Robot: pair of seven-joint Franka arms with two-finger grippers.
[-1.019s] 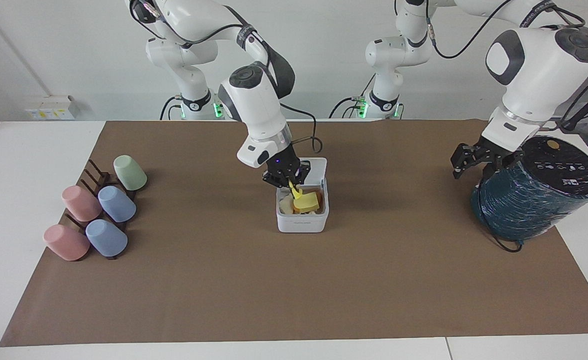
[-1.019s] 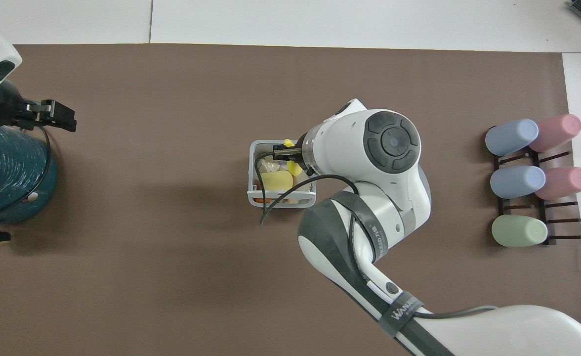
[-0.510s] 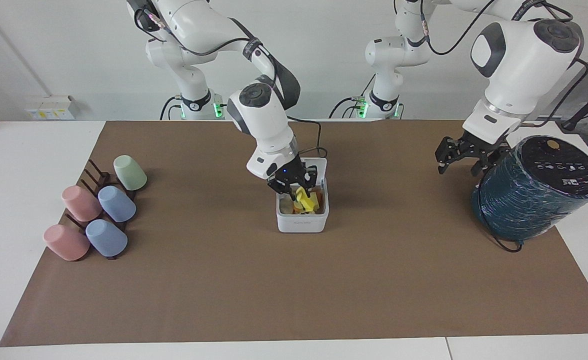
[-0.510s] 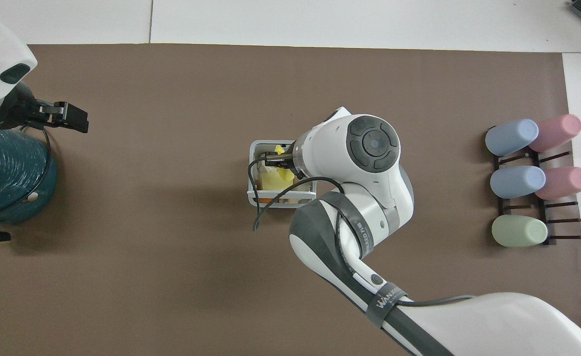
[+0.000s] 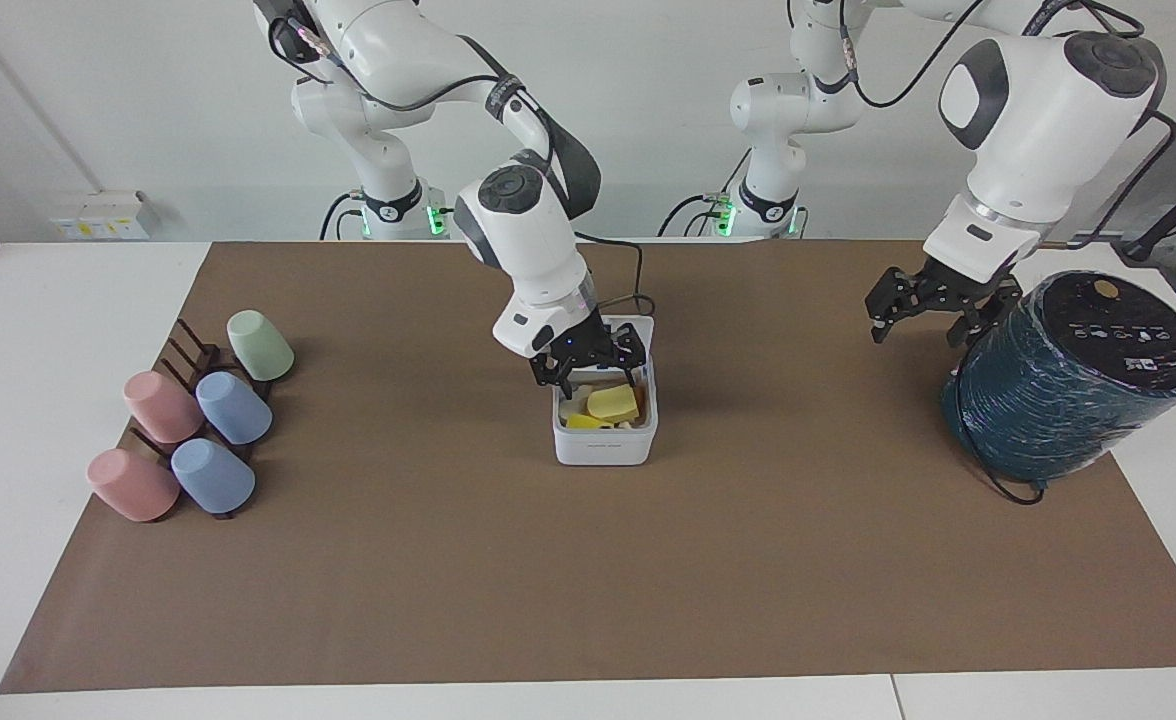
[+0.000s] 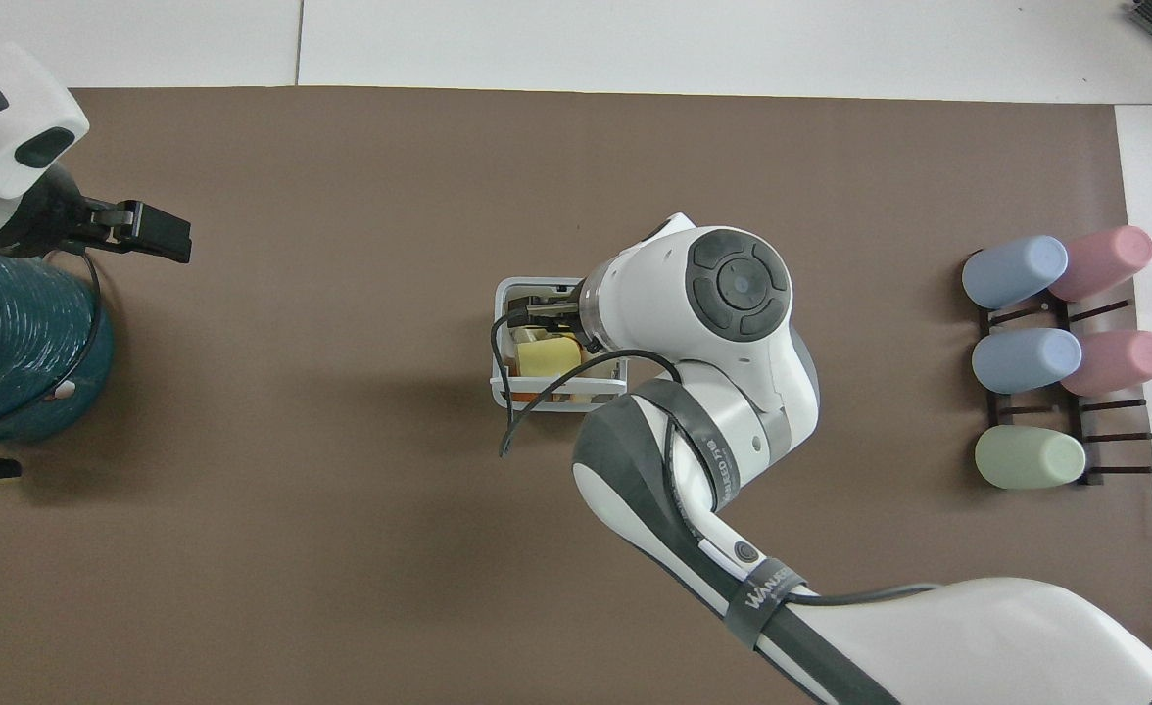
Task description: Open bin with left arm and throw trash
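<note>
Bin (image 5: 605, 440) sat at the middle of the brown mat (image 5: 448, 580), lid tipped back toward the robots, well apart from the cup rack (image 5: 193, 420) and the dark teal cylinder (image 5: 1073, 375).

Trash lay inside the bin: yellow block (image 5: 613, 402) on top, pale bread piece (image 5: 576, 408) beside it, yellow scrap (image 5: 584, 422) low against the wall farther from the robots.

Right gripper (image 5: 588, 372) hung just over the bin's opening, jaws spread and holding nothing. Overhead view showed its wrist covering much of the bin.

Left gripper (image 5: 923, 318) hovered beside the cylinder, toward the bin from it, jaws apart, empty. That arm waited.

Step judged: drop of the last piece just finished; all the pieces appeared to be in the bin. Next move would call for the right gripper to rise straight clear of the bin walls without snagging the trailing cable (image 6: 507, 411). The lid would need closing, if that was wanted.

Against a second ago: the right gripper had then pinched the yellow scrap above the bin; by now it had let go and the scrap had fallen in. Left gripper had lifted slightly and shifted from the cylinder toward the bin, opening a little wider.
</note>
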